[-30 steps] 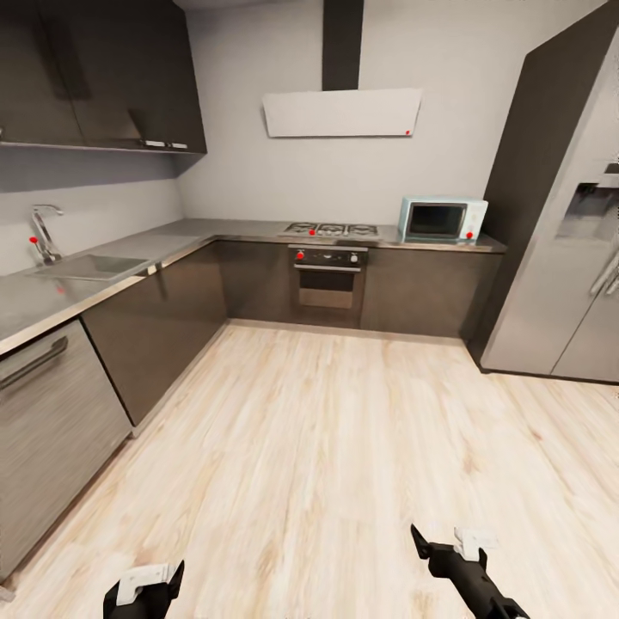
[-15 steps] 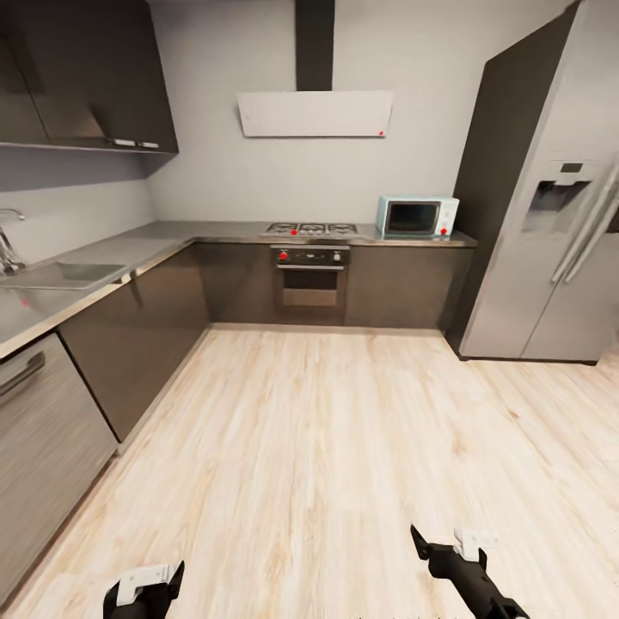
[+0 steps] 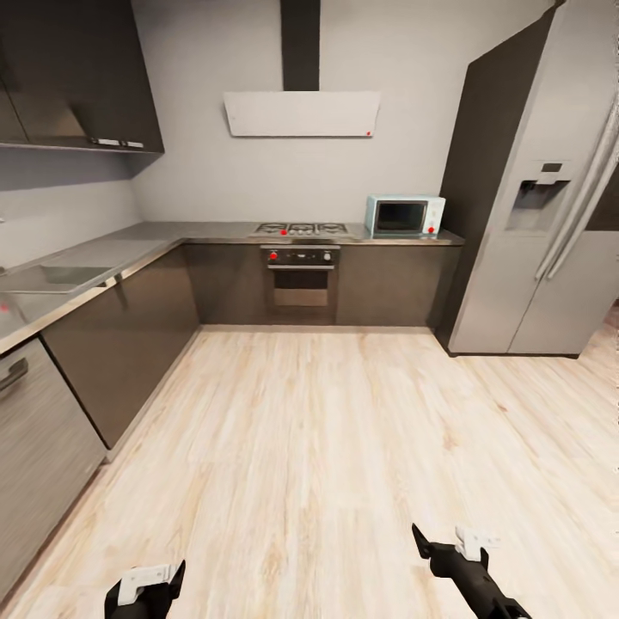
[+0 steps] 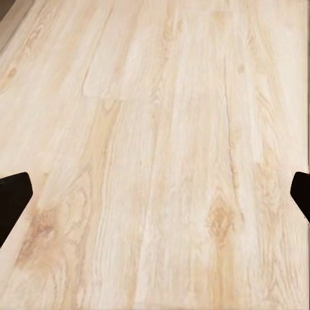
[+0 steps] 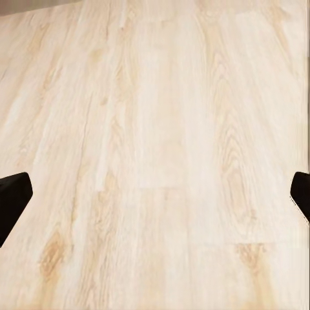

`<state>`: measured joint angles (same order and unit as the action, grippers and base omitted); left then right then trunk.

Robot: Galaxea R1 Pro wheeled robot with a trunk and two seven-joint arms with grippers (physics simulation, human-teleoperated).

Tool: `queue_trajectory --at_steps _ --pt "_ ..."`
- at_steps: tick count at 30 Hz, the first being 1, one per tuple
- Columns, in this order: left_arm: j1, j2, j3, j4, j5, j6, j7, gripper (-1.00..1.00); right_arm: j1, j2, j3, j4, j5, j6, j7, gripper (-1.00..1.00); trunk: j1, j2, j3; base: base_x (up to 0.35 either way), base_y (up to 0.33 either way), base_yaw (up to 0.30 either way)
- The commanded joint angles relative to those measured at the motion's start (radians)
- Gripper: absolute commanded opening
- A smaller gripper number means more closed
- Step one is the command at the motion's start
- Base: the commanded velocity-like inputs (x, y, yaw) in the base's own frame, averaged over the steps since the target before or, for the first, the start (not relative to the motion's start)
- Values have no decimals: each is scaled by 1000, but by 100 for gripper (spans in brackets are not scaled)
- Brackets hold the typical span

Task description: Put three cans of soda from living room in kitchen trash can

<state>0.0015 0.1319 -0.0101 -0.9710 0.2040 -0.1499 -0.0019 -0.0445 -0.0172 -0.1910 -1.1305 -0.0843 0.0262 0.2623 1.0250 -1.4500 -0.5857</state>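
A: What lies ahead?
B: The kitchen: oven [image 3: 300, 277] at twelve o'clock, microwave [image 3: 405, 216] at one, fridge [image 3: 537, 215] at two, sink [image 3: 52, 277] at ten.
A: And the end effectors?
B: Left end effector [image 3: 144, 589] at seven, right end effector [image 3: 449, 557] at five, both spread apart, holding nothing above the plank floor [image 3: 327, 447].

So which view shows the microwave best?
The head view: the microwave sits whole on the counter right of the hob, beside the fridge. Both wrist views look down at plank floor between open fingertips, with nothing of the microwave.
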Motion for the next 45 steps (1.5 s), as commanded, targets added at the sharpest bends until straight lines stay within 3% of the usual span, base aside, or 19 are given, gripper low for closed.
queue_trajectory --at_steps 1,14,24,45 --pt "0 0 0 0 -1 0 0 100 0 0 0 0 0 0 0 100 0 0 0 -5 -244 -3" --pt "1 0 -1 -1 -3 0 0 100 0 2 2 0 2 4 -1 100 0 0 0 -63 -272 0" --pt "0 0 -1 -2 -2 0 -4 100 0 4 4 1 2 8 -3 100 0 0 0 -13 -73 -7" --pt "1 1 -1 -1 -2 -2 -1 100 0 4 5 1 1 12 -4 100 0 0 11 -108 -136 -129"
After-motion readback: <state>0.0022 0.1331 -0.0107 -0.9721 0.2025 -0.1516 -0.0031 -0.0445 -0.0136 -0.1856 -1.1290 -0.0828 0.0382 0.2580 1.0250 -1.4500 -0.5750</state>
